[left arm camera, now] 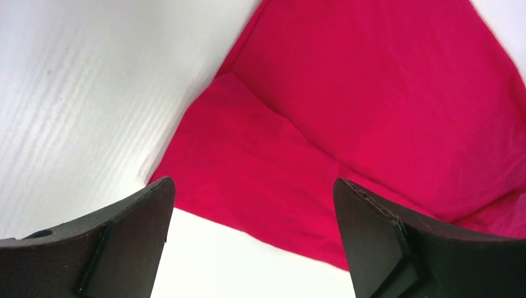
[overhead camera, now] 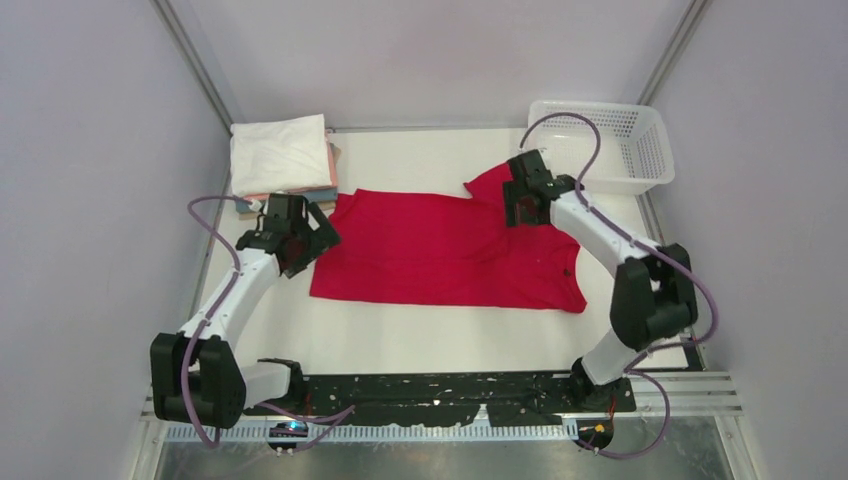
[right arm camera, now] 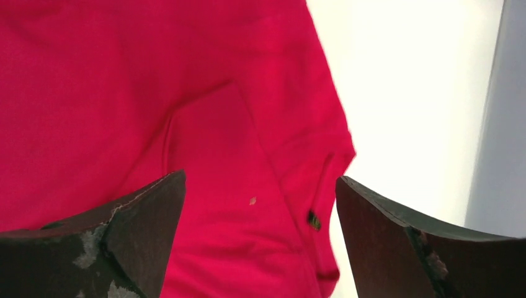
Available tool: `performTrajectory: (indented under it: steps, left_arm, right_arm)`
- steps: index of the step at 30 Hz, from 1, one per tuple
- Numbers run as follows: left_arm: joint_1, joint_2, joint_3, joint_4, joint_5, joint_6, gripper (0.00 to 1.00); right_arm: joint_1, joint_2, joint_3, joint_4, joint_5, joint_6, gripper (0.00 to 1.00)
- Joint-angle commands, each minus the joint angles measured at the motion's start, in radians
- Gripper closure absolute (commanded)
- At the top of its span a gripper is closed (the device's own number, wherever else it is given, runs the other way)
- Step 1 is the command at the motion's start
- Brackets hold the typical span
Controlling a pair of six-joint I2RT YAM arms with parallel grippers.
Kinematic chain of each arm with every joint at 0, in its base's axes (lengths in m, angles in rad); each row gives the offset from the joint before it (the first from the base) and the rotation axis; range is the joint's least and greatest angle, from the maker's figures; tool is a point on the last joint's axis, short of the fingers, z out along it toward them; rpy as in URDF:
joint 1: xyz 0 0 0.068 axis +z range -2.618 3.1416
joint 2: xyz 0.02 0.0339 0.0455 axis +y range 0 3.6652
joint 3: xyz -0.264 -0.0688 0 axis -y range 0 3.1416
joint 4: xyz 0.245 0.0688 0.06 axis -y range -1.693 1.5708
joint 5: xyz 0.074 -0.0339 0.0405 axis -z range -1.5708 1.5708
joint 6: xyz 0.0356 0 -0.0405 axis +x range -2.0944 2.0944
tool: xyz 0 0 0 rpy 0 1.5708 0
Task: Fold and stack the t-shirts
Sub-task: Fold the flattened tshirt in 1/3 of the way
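A bright red t-shirt [overhead camera: 440, 250] lies spread across the middle of the white table, folded along its length, with one sleeve sticking out at the back right. A stack of folded t-shirts [overhead camera: 282, 155], white on top, sits at the back left. My left gripper [overhead camera: 300, 240] hovers over the shirt's left end, open, nothing between its fingers; red cloth [left arm camera: 322, 124] covers part of its wrist view. My right gripper [overhead camera: 520, 205] hangs over the right sleeve, open and holding nothing, with the sleeve [right arm camera: 248, 155] below its jaws.
A white plastic mesh basket [overhead camera: 605, 145] stands at the back right corner. Grey walls close in the table on the left, back and right. A dark rail [overhead camera: 440, 395] with the arm bases runs along the near edge.
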Motion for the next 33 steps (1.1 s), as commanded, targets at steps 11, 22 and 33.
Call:
performTrajectory:
  steps: [11,22,33]
  left_arm:
    - [-0.057,0.000,-0.137,0.171,0.200,0.046,0.00]
    - [-0.060,0.046,-0.141,0.212,0.207,0.052,0.00]
    - [-0.081,0.128,-0.080,0.285,0.235,0.047,0.00]
  right_arm:
    - [0.018,-0.275,-0.517,0.496,-0.724,0.203,0.05]
    - [0.060,-0.035,-0.314,0.546,-0.685,0.180,0.05]
    - [0.137,-0.055,-0.227,0.427,-0.399,0.137,0.05]
